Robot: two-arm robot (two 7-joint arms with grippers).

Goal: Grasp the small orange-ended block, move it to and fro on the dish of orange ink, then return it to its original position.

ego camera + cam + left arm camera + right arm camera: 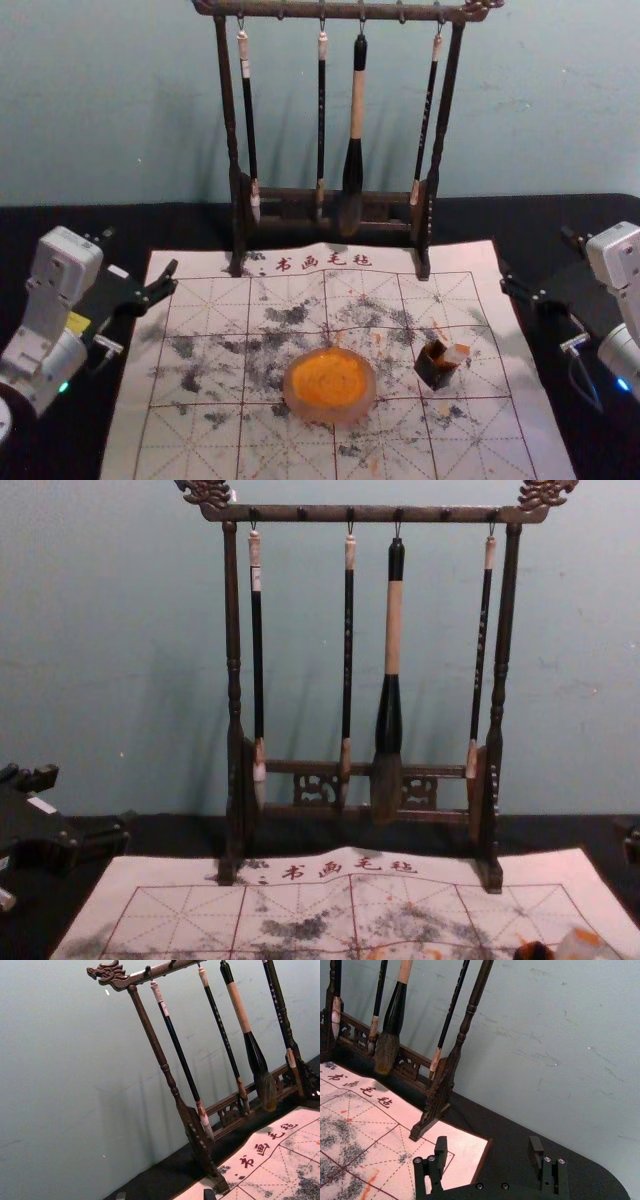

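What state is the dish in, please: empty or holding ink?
Holding ink: in the head view, orange covers the middle of the dish.

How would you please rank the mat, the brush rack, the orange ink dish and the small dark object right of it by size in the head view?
Largest to smallest:
1. Mat
2. Brush rack, by its outline
3. Orange ink dish
4. Small dark object
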